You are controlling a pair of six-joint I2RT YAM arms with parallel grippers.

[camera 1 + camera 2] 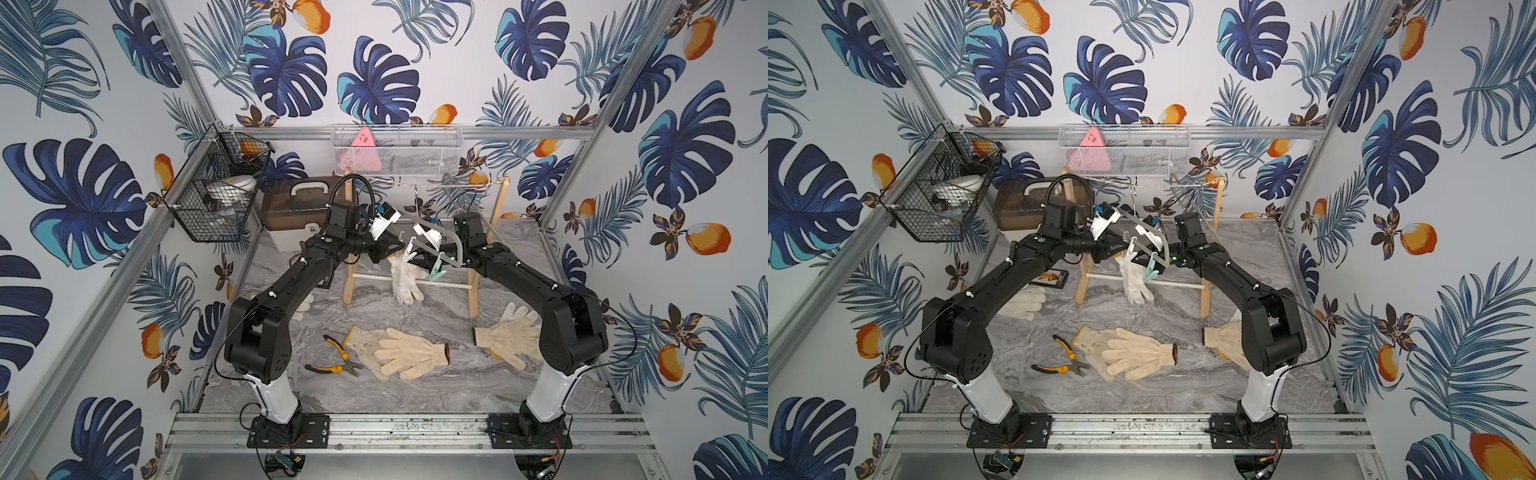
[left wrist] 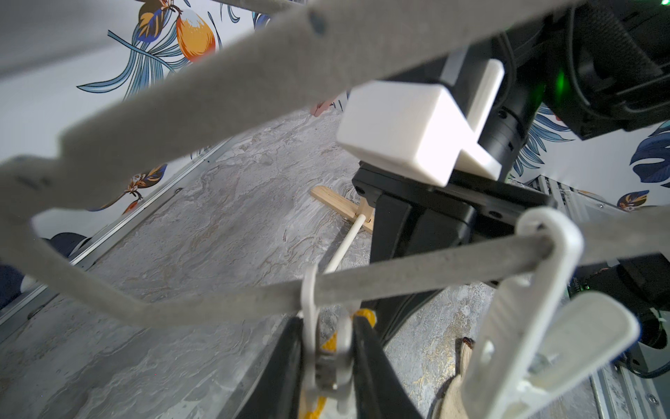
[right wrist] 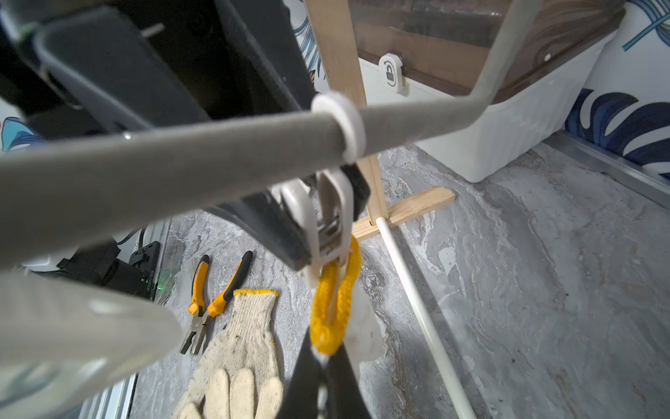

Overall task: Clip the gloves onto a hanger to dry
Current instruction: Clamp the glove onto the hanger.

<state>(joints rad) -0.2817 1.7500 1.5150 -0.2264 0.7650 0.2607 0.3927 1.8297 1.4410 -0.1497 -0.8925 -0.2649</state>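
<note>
A grey hanger (image 1: 459, 246) (image 2: 417, 279) (image 3: 181, 156) hangs on the wooden rack (image 1: 473, 291). My left gripper (image 2: 328, 362) (image 1: 390, 249) is shut on a white clip (image 2: 311, 326) (image 3: 335, 203) that hangs from the hanger's lower bar. My right gripper (image 3: 322, 366) (image 1: 415, 259) is shut on the yellow cuff (image 3: 335, 301) of a cream glove (image 1: 405, 278) (image 1: 1136, 282) and holds the cuff up at the clip's mouth. The rest of that glove dangles below. More gloves (image 1: 411, 353) (image 1: 511, 336) (image 1: 1021, 303) lie on the table.
A pair of yellow-handled pliers (image 1: 336, 347) (image 1: 332, 369) lies near the front gloves. Another white clip (image 2: 544, 326) and a teal clip (image 1: 436, 272) hang on the hanger. A brown-lidded storage box (image 1: 299, 208), a black wire basket (image 1: 212, 195) and a white mesh basket (image 1: 395, 153) stand behind.
</note>
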